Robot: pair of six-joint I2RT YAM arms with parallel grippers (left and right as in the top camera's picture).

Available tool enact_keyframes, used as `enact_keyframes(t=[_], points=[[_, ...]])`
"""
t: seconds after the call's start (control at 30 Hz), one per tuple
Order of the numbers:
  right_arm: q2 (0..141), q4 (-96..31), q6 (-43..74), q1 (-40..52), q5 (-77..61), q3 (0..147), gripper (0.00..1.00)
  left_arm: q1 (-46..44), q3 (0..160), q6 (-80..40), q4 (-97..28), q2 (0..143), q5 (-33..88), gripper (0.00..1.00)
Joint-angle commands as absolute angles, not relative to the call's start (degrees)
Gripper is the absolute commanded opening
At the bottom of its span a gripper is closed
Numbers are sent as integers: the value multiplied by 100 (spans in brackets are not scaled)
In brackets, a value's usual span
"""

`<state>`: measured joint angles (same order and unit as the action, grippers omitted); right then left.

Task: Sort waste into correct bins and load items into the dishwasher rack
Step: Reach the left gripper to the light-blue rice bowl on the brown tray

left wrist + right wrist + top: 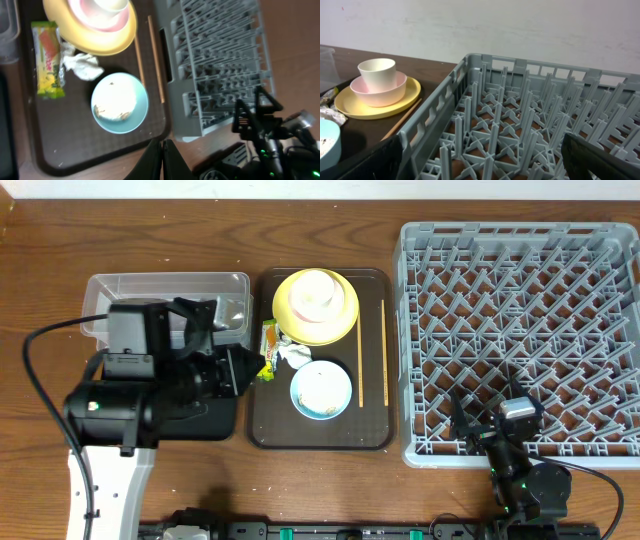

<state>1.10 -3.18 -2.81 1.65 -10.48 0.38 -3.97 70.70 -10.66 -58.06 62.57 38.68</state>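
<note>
Far left there's the clear tub [100, 285], sitting on the table [60, 240] just behind the left arm. The left gripper [250, 368] [163, 147] is up at the left edge of the brown tray [320, 438]. Its fingers are pressed flat together with nothing between them.

Just to its right is the snack wrapper [268, 350] [48, 57]. It lies flat along the tray's left edge, with its long axis running near-to-far. From above, the wrapper's near end looks right beside the fingertips, but I can't tell if they touch. The crumpled tissue [292, 355] [82, 66] is tucked against the wrapper's right side.

Next over is the blue bowl [321, 389], upright at the near side with some bits stuck inside. Behind it is the yellow plate [345, 320], with the pink bowl [377, 90] and white cup [377, 72] stacked on it.

The chopsticks [360, 365] lie apart from each other, both running near-to-far like the wrapper. One is beside the dishes, the other by the tray's right edge.

Then comes the big grey rack [520, 300], just beside the tray. The right gripper [490, 415] [480, 160] hangs over the rack's near edge, spread wide and holding nothing.
</note>
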Motion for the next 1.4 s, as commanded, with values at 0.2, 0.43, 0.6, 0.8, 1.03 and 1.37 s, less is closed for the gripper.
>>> enact_keyframes(t=[0.2,0.43,0.6,0.8,1.03,1.37], points=[[108,-344,-349,222,-1013,32,99,-2351,6866,-2244,-5271,6458,1354,7],[108,-344,-349,222,-1013,32,99,-3833,6866,-2521,-4696,7352,491,13],[108,-344,-349,222,-1013,32,99,-4307,6866,-2519,-4333,8167,246,17],[108,-344,-349,222,-1013,32,99,-4375,6866,-2519,-4005,8995,228,17],[108,-344,-349,222,-1013,32,99,-4375,6866,-2519,-3820,9531,228,17],[108,-344,-349,222,-1013,32,99,-4381,6866,-2521,-3758,10086,228,17]])
